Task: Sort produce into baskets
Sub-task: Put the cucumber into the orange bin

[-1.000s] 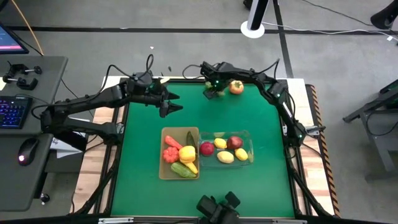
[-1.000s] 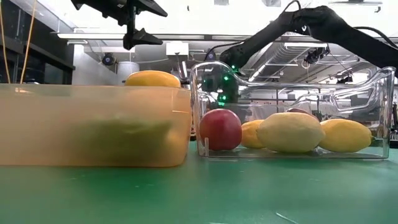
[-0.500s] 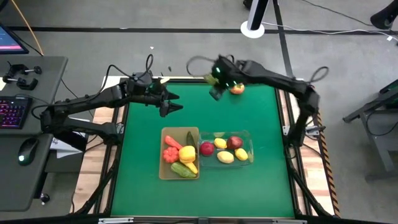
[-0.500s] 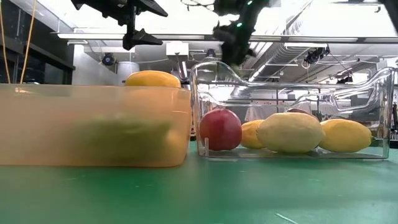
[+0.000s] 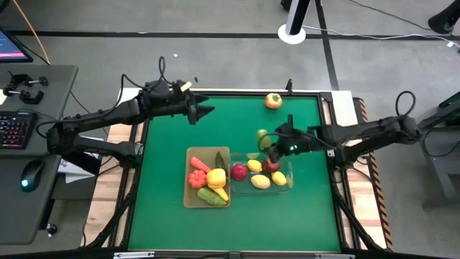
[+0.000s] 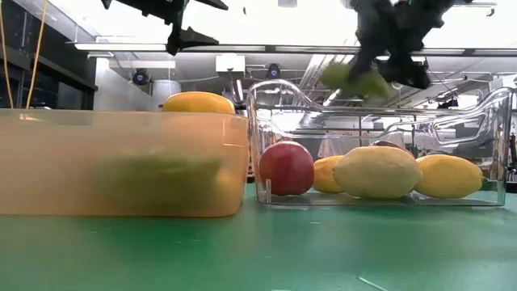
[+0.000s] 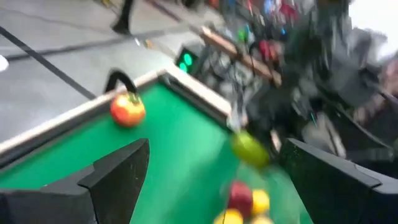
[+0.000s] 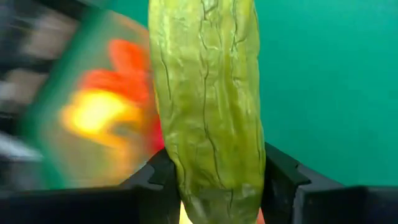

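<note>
Cucumber, green and wrinkled, sits clamped in the right tool above the clear basket, at three o'clock from the tan basket. Left tool hangs with fingers spread above the bench, toward eleven o'clock; a tomato lies near twelve.

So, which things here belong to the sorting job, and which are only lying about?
Job:
- green cucumber in the right gripper
- tan basket
- clear basket
- orange-red fruit alone at the table's far edge
- left gripper, open, waiting

Lying about:
- keyboard
- mouse
- side desk
</note>
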{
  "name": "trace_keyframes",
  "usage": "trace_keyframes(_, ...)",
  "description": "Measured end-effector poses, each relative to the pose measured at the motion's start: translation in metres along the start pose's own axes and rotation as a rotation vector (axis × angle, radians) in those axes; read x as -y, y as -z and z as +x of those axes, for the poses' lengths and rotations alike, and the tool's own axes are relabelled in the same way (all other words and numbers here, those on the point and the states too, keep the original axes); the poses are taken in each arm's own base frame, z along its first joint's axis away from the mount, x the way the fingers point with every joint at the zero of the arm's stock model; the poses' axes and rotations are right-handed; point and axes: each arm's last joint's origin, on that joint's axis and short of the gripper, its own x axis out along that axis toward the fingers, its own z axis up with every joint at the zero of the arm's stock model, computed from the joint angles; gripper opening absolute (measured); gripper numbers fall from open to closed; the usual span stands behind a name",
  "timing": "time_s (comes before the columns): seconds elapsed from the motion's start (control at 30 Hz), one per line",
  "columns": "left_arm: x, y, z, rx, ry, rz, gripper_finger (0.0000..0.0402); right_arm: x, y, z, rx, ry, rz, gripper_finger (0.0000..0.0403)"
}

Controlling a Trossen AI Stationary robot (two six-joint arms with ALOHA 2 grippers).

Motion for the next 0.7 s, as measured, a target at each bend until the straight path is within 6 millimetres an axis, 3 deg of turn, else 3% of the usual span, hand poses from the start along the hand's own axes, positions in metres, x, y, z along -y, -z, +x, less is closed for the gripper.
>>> trace_keyframes(0.13,0.001,-0.007,0.000,0.096,-0.022,-0.077,0.0356,-0.024,0.001,0.007,0.158,-0.275,-0.011,0.0133)
trace_keyframes(0.33,0.000,-0.008,0.000,0.124,-0.052,-0.205,0.0356,-0.057,-0.009,0.047,0.241,-0.480,-0.118,0.0133)
trace_keyframes(0.53,0.002,-0.006,0.000,0.083,-0.005,-0.256,0.0356,-0.101,-0.018,0.081,0.203,-0.542,-0.128,0.0176)
trace_keyframes(0.7,0.012,-0.012,-0.009,0.050,0.206,-0.180,0.0356,-0.143,-0.029,0.097,0.223,-0.593,-0.113,0.0218)
